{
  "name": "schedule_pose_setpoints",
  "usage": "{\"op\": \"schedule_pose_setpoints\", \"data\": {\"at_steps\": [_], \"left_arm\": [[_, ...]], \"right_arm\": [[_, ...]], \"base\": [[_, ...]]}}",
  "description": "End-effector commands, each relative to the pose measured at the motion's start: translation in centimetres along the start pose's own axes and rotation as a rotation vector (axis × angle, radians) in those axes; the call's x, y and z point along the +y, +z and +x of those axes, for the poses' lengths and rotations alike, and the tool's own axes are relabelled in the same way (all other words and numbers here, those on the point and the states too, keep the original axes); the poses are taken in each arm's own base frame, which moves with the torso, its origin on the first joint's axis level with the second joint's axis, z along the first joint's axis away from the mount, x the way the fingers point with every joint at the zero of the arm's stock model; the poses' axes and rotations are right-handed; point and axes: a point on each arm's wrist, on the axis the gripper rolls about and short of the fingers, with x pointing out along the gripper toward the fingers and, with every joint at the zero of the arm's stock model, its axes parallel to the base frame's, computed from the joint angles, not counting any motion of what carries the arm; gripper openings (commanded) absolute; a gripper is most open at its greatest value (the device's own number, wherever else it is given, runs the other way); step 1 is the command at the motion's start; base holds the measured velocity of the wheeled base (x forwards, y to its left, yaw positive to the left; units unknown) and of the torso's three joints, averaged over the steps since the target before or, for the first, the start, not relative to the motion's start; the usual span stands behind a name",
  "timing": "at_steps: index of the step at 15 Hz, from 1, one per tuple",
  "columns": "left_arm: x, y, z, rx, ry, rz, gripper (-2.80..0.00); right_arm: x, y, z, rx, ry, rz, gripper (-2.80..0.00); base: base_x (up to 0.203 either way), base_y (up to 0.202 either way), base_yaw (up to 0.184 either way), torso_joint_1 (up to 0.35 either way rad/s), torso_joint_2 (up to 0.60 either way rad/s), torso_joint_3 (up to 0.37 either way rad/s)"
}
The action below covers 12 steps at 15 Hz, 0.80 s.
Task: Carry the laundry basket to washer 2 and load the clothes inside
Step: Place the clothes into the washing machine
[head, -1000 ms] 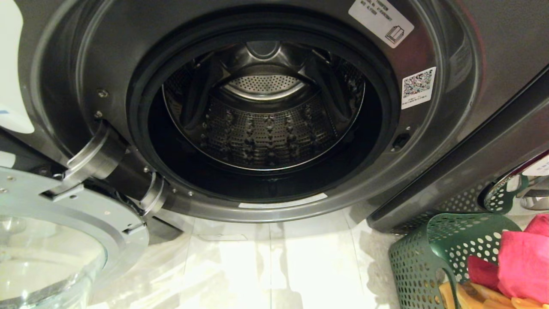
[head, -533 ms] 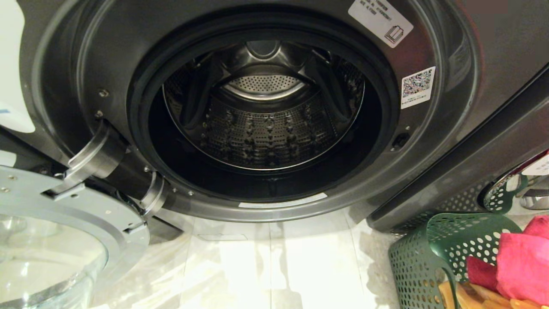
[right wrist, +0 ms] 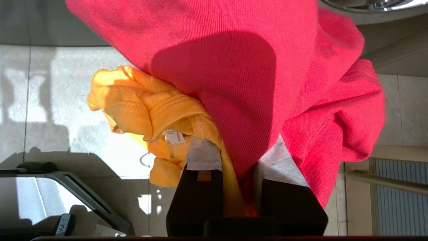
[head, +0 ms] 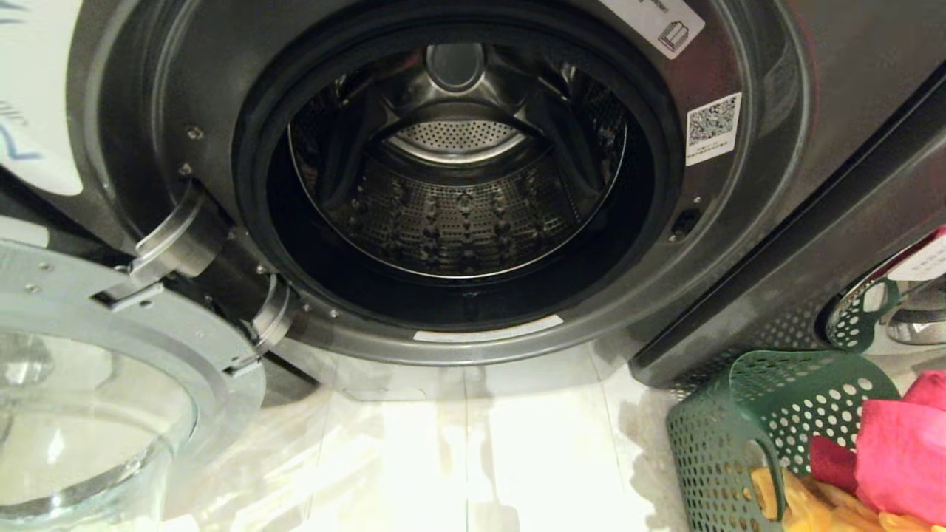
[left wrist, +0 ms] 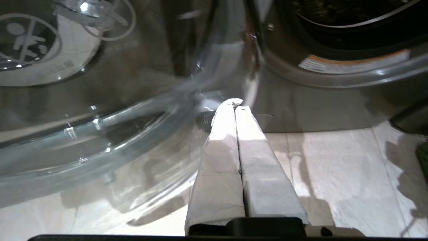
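Observation:
Washer 2 (head: pixel 768 244) fills the head view, dark grey, its round opening showing a bare steel drum (head: pixel 458 214). Its glass door (head: pixel 96 414) hangs open at the lower left. The green perforated laundry basket (head: pixel 739 414) stands on the floor at the lower right. From my right gripper hang a pink-red garment (head: pixel 898 451) and a yellow one (head: pixel 805 502). In the right wrist view my right gripper (right wrist: pixel 242 157) is shut on the pink-red cloth (right wrist: pixel 240 83) and a fold of the yellow cloth (right wrist: pixel 150 107). My left gripper (left wrist: pixel 235 104) is shut on nothing, low beside the glass door (left wrist: pixel 100 140).
A neighbouring washer's chrome-ringed door (head: pixel 913 325) shows behind the basket at the right edge. Pale floor tiles (head: pixel 473 451) lie between the open door and the basket. The open door juts out on the left side.
The whole head view has shifted: the washer opening now sits a little higher and smaller in the picture, so the camera moved. Washer, door and basket themselves stay put.

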Motion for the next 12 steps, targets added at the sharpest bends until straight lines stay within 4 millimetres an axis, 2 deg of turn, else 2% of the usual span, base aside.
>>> {"op": "schedule_pose_setpoints", "data": {"at_steps": [1, 3, 8, 12], "left_arm": [[0.0, -1.1, 0.2, 0.035, -0.008, 0.000, -2.80], [0.0, -1.1, 0.2, 0.037, -0.008, 0.000, -2.80], [0.0, -1.1, 0.2, 0.035, -0.008, 0.001, -2.80], [0.0, -1.1, 0.2, 0.035, -0.008, 0.001, -2.80]], "right_arm": [[0.0, 0.0, 0.0, 0.004, 0.001, -0.001, -2.80], [0.0, -0.1, 0.1, 0.007, 0.004, -0.001, -2.80], [0.2, -1.0, 0.9, -0.015, -0.001, -0.007, -2.80], [0.2, -0.9, 1.2, -0.083, -0.025, -0.027, -2.80]], "base": [[-0.193, 0.000, 0.002, 0.005, 0.01, 0.005], [-0.130, 0.000, -0.002, -0.002, 0.00, 0.004], [0.000, 0.000, 0.000, 0.000, 0.00, 0.000], [0.000, 0.000, 0.000, 0.000, 0.00, 0.000]]}}
